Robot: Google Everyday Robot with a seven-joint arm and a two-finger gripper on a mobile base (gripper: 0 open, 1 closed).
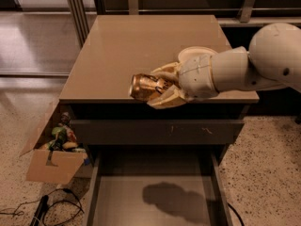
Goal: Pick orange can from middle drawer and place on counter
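My gripper (pixel 153 87) comes in from the right on a white arm and is shut on the orange can (pixel 145 87). The can is shiny orange-gold and lies on its side between the cream fingers (pixel 165 101), its silver end facing left. It hangs just above the front edge of the tan counter (pixel 122 51). The middle drawer (pixel 155 199) is pulled open below, its flat grey floor bare except for the arm's shadow.
A white bowl (pixel 196 53) sits on the counter's right side, partly hidden by my arm. A shut drawer front (pixel 155 131) lies under the counter edge. A cardboard box (pixel 54 154) with items and black cables (pixel 42 208) are on the floor at left.
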